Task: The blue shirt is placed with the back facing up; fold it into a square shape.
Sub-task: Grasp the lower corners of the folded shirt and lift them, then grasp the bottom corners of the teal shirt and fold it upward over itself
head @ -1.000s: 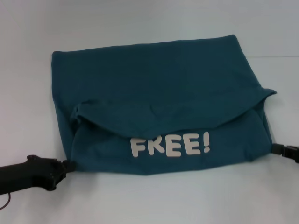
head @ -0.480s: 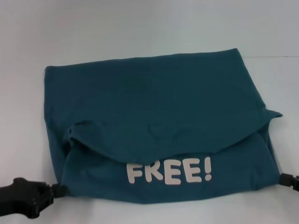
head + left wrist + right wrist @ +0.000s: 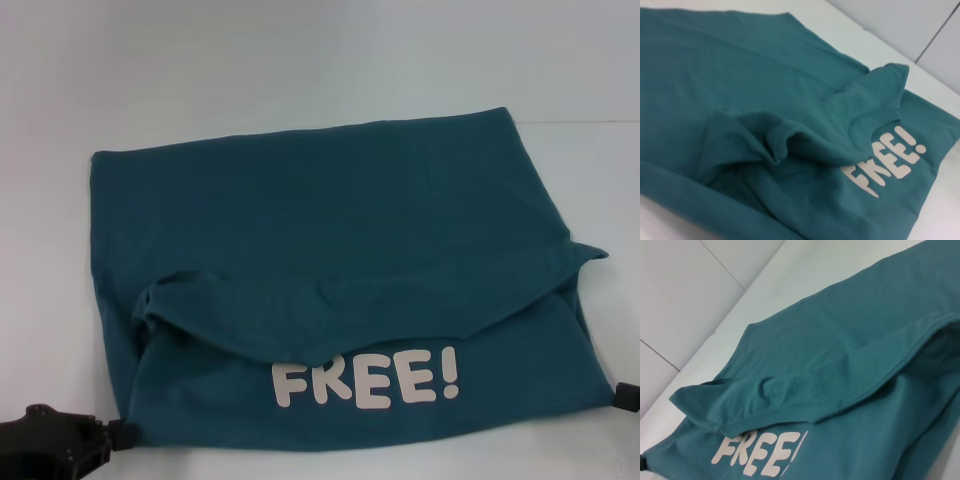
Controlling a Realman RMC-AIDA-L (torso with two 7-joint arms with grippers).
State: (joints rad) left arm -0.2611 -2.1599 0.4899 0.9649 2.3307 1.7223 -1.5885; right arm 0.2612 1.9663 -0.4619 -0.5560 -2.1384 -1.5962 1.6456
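The blue shirt point(image 3: 330, 260) lies partly folded on the white table point(image 3: 300, 60), far larger than either gripper. A plain flap hangs over its middle, and white "FREE!" lettering point(image 3: 367, 382) shows on the near layer. My left gripper point(image 3: 122, 434) is shut on the shirt's near left corner. At the frame's right edge, my right gripper point(image 3: 622, 397) holds the near right corner, only its tip showing. The left wrist view shows the shirt point(image 3: 765, 125) with a bunched sleeve fold. The right wrist view shows the shirt point(image 3: 850, 365) and its hemmed flap edge. Neither wrist view shows its own fingers.
The white table point(image 3: 60, 250) surrounds the cloth on the far, left and right sides. A pale wall with panel seams point(image 3: 685, 305) stands beyond the table in the right wrist view.
Both grippers have drawn back toward me and outward, dragging the shirt's near edge with them. The lettering and the flap now sit lower in the head view, and the cloth lies more spread.
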